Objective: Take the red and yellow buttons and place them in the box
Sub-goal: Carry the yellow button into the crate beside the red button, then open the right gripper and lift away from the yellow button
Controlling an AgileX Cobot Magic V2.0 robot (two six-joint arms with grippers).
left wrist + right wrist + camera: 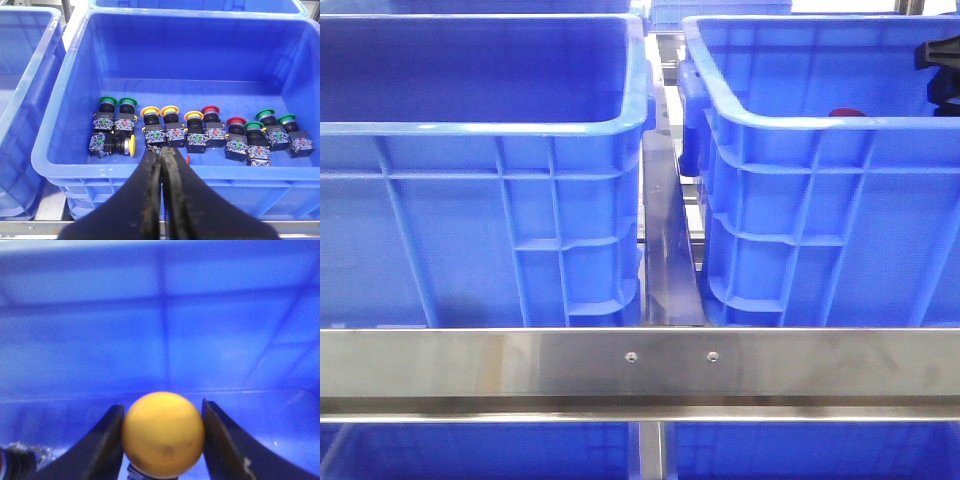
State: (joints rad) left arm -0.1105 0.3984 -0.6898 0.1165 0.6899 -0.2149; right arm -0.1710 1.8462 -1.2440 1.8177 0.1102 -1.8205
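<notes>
A yellow domed button (163, 435) sits between the fingers of my right gripper (162, 405), which is shut on it low inside a blue crate. In the front view only a black part of the right arm (940, 60) shows, over the bright blue box (820, 200) on the right. A dark red cap (847, 112) peeks above that box's near rim. My left gripper (161, 152) is shut and empty above the near rim of a bright crate (75, 100). That crate holds a row of yellow-capped (170, 111), red-capped (210, 109) and green-capped push buttons.
A darker blue crate (470, 200) stands on the left of the front view, with a narrow metal gap (670, 240) between the two crates. A steel rail (640, 365) crosses in front. More blue crates stand behind and below.
</notes>
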